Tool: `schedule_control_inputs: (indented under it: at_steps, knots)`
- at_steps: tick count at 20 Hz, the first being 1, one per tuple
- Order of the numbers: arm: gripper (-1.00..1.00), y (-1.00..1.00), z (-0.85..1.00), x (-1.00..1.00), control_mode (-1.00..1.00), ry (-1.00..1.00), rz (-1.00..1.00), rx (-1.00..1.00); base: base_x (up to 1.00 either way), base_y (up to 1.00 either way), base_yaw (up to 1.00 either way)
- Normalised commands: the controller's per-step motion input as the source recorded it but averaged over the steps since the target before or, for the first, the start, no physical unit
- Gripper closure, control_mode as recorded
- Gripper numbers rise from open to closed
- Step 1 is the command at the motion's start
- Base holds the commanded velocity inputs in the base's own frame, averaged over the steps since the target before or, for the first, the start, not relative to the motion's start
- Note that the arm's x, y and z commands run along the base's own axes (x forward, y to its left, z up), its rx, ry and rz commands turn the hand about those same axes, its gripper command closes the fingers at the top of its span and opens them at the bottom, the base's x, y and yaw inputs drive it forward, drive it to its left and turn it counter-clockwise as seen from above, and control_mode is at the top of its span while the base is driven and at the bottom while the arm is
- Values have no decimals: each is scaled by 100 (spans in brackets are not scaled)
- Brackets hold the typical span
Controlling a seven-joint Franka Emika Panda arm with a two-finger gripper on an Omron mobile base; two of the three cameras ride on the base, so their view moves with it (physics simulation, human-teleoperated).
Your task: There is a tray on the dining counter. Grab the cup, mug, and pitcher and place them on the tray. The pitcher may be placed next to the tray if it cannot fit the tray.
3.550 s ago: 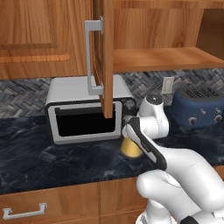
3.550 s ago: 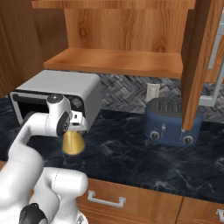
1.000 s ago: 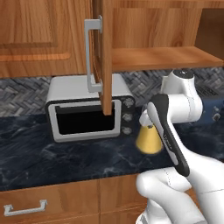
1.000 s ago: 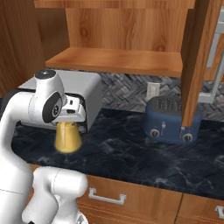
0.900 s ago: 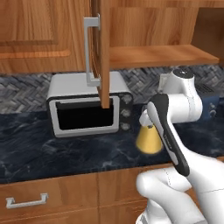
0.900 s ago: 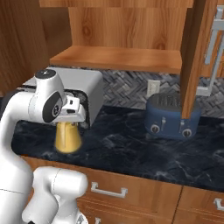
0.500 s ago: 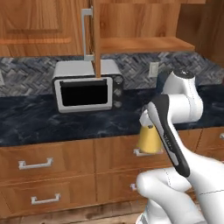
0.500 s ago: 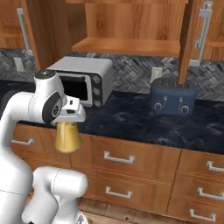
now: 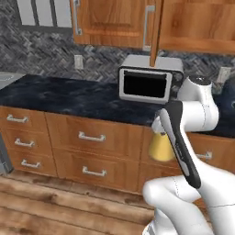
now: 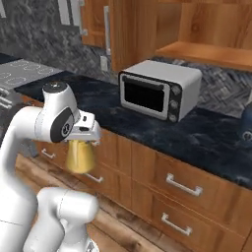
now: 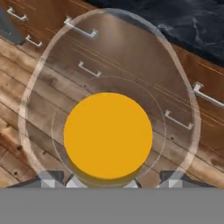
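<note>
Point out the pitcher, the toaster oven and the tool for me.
pitcher [image 11: 108,135]: hand view, on its orange base.
toaster oven [image 10: 146,96]: right base view, on its dark glass door.
tool [image 10: 83,140]: right base view, just above the pitcher it carries.

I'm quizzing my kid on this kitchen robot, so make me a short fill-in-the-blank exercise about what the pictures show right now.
1. The pincer holds the ____, out over the floor.
2. The pitcher's lower body is coloured ____.
3. The toaster oven stands on the ____ counter.
4. The drawers below that counter are made of ____.

Missing words: pitcher; orange-yellow; black; wood
</note>
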Motion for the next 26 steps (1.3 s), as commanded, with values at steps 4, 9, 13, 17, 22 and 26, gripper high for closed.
schedule_control_inputs:
  at_steps: [4,9,13,17,22,26]
  knots:
    - [100,0,0,0,100,0,0,0,-3,9,92]
    - [100,0,0,0,100,0,0,0,-1,9,91]
    - [100,0,0,0,100,0,0,0,0,15,87]
    - [100,0,0,0,100,0,0,0,1,3,76]
    - [100,0,0,0,100,0,0,0,14,0,63]
    - [100,0,0,0,100,0,0,0,39,0,65]
